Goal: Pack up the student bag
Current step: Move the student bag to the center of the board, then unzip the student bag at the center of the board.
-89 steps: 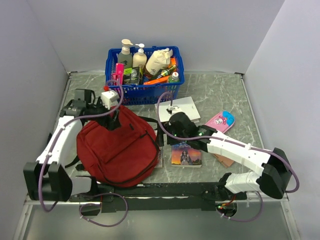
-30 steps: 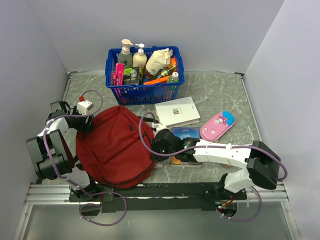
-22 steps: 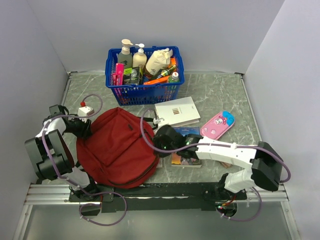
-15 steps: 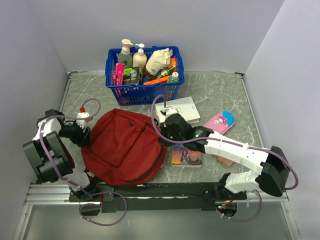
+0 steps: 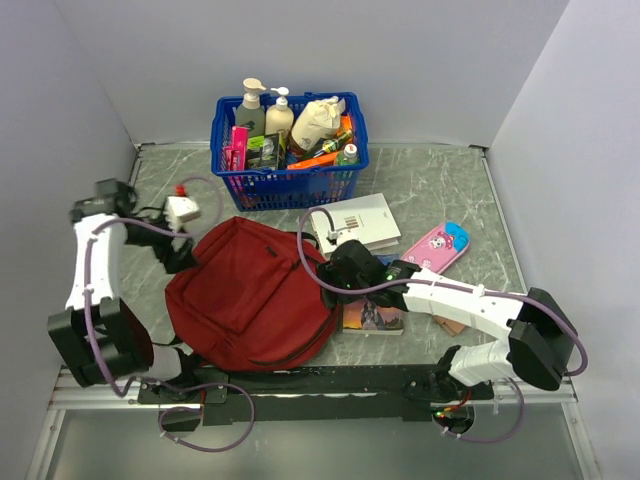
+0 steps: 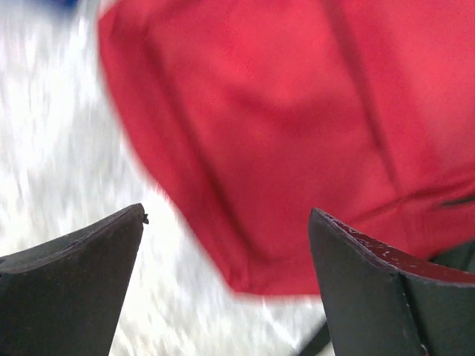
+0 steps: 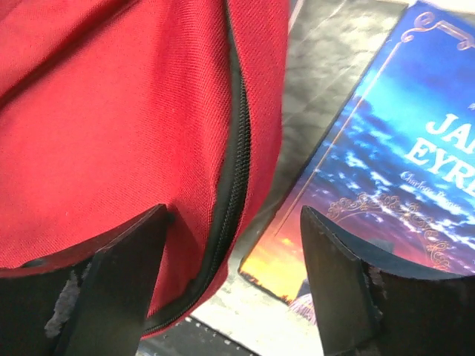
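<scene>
Grey marbled worktop [image 5: 440, 190], pale walls on three sides. Blue plastic lattice basket [image 5: 300, 186] at the far edge, crammed with pump bottles and packets.

Student bag [image 5: 255, 295]: soft dark-red woven fabric, rounded outline, lying flat on the near-left part of the worktop between the two arms. Black zipper [image 7: 231, 170] runs in a curve along its right edge.

Left tool [image 6: 226, 215]: jaws spread wide, nothing between them. It hangs over the bag's far-left corner, with red cloth and pale stone both showing under the gap. Wrist view is blurred; contact with the fabric cannot be judged. Top view places this tool [image 5: 180, 255] at the bag's upper-left rim.

Right tool [image 7: 231, 211]: jaws apart, gripping nothing. One black finger sits over the bag's zippered edge, the other over a glossy paperback [image 7: 386, 178] with a blue-and-orange cover, lettering partly readable. Whether the finger presses the cloth is not clear. From above, this tool [image 5: 330, 275] sits at the bag's right side, with the paperback [image 5: 372, 317] just beside the bag.

Also present: flat white book [image 5: 355, 222] behind the right tool; pink rounded case [image 5: 437, 247] to its right.
</scene>
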